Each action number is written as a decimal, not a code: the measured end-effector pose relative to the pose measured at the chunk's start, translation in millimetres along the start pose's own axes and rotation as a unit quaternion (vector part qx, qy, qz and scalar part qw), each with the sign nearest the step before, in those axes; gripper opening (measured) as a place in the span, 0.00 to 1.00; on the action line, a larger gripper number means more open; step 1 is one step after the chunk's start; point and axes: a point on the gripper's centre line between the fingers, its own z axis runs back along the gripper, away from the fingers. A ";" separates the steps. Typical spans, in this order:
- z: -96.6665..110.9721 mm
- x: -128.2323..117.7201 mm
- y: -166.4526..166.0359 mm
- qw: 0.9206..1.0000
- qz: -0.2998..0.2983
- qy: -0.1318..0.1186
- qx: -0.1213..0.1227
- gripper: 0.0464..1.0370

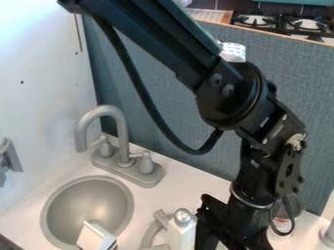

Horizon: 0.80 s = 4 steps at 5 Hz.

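On the white counter [189, 188], a silver-topped white object [181, 235] stands beside the claw [221, 219], whose opening I cannot tell

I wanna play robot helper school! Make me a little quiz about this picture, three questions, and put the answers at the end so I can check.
1. True or false: the sink is round.
2. Where is the stove?
A) Inside the sink
B) Beyond the blue-grey panel
C) Under the tap
3. Fill in the missing number: the tap has ___ handles.

Key: 1. True. 2. B. 3. Two.
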 end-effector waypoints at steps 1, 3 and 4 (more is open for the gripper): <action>-7.7 -2.1 0.7 1.000 0.000 0.014 0.002 0.96; 3.4 1.9 48.7 0.999 0.040 -0.005 0.021 0.96; 8.8 5.9 65.5 0.998 0.053 -0.011 0.027 0.96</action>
